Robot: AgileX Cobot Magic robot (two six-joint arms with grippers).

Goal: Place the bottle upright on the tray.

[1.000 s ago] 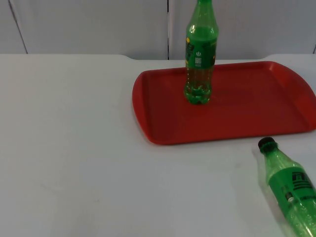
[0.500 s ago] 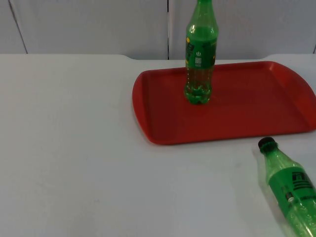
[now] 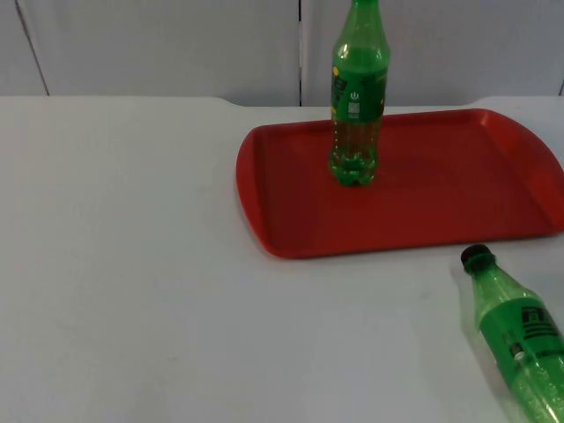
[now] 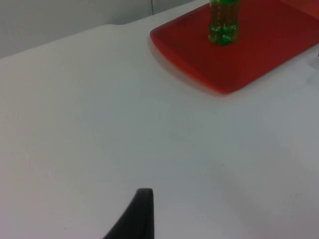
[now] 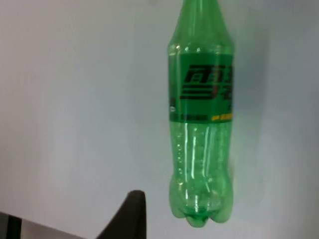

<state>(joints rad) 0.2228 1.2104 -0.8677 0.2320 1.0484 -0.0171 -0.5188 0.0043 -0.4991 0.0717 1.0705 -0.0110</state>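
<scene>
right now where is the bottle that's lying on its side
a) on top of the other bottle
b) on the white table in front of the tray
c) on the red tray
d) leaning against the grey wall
b: the lying bottle rests flat on the white table, off the front edge of the red tray, black cap toward it, while the other bottle stands upright on the tray.

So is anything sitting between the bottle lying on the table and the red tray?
Nothing visible. The lying bottle rests on bare table just beside the tray's near rim. An upright bottle already stands on the tray, leaving open floor to its right.
</scene>
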